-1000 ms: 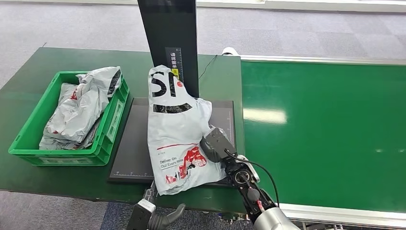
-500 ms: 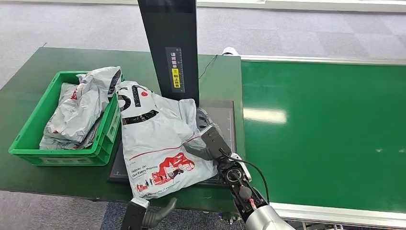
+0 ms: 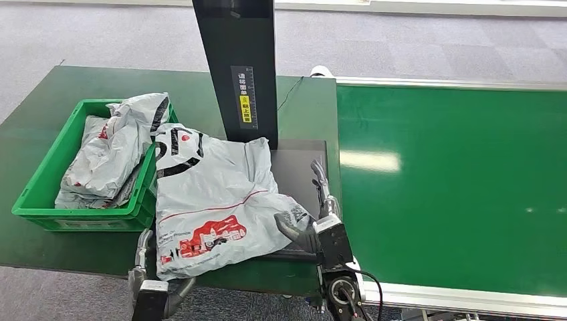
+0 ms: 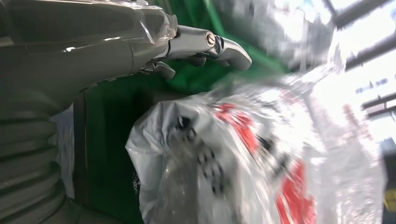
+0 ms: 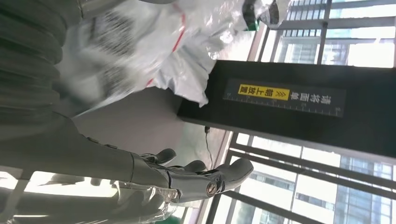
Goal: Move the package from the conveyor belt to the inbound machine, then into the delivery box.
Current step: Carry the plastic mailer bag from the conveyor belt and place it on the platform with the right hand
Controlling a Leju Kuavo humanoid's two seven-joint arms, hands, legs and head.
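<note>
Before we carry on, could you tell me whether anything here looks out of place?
Yes: the grey package lies askew, half off the inbound machine's dark plate, one end against the green crate, another corner overhanging the table's near edge.

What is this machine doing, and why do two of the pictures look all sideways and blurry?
It is a robot shaped like a person. The big picture is what it sees from its head, looking down. The two tilted ones come from cameras on its wrists, so they look sideways.

On the dark green table lies a flat black plate, the inbound machine, with a tall black post. A grey package with red pictures lies across it, one end reaching the green delivery box, which already holds other grey bags. The bright green conveyor belt is on the right.

The right hand touches the package's edge, fingers spread. The left hand is moving under its near corner.
</note>
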